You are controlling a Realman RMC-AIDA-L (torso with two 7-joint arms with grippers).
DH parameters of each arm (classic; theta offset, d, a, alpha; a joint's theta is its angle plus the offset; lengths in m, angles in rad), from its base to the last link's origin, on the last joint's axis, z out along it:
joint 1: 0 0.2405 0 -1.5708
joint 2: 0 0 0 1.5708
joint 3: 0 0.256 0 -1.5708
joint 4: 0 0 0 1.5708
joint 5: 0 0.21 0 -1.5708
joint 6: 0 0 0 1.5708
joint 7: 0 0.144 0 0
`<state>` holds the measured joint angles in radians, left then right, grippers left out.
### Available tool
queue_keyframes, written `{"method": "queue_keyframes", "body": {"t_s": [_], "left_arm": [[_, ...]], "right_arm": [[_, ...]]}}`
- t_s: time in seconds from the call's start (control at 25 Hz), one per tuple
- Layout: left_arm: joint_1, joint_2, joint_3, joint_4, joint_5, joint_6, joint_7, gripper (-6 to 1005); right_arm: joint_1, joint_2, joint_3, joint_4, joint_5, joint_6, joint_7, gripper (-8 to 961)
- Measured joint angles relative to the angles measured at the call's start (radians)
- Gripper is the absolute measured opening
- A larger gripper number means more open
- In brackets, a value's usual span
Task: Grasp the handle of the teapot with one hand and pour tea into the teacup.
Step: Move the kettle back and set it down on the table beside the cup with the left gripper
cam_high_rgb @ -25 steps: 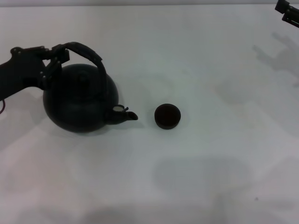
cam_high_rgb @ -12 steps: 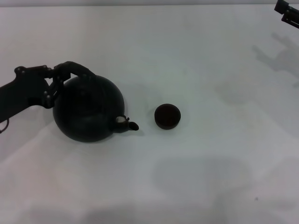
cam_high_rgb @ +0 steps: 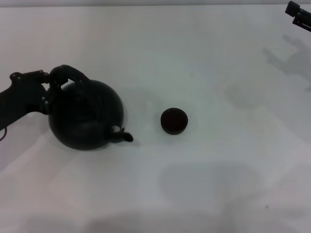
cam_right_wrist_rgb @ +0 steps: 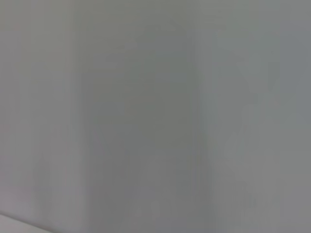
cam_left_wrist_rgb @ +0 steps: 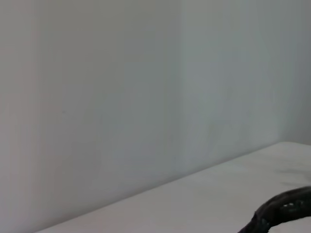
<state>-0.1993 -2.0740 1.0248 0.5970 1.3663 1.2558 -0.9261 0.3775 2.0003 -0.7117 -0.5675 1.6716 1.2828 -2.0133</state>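
Teapot (cam_high_rgb: 86, 115) is held by handle (cam_high_rgb: 73, 74), pinched in L gripper (cam_high_rgb: 50, 80); spout twd teacup (cam_high_rgb: 174, 121) at right. R gripper (cam_high_rgb: 297, 12) parked far right, fingers can't be told.

On the table (cam_high_rgb: 204, 194), the teapot (cam_high_rgb: 85, 116) sits at 9 o'clock from the teacup (cam_high_rgb: 174, 121), apart from it, spout (cam_high_rgb: 124, 137) toward 4 o'clock; the right gripper (cam_high_rgb: 299, 12) is at the far 1 o'clock corner.

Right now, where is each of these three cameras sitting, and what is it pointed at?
Head view: looks down at the table, teapot, teacup; left gripper on the handle, right gripper at far corner.
Left wrist view: faces wall; shares only the handle.
Right wrist view: blank wall, no robot.
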Motion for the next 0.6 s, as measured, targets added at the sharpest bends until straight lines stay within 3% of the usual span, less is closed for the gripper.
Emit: {"method": "queue_keyframes", "body": {"t_s": [0.52,0.6], "left_arm": [[0.001,0.0,-0.014,-0.003,-0.023,0.006,0.002,265],[0.001,0.0,-0.014,-0.003,-0.023,0.007,0.002,340]], "right_arm": [[0.0,0.0,0.0,0.0,-0.004,-0.001,0.001,860],[0.0,0.0,0.0,0.0,-0.004,0.0,0.001,860]]}}
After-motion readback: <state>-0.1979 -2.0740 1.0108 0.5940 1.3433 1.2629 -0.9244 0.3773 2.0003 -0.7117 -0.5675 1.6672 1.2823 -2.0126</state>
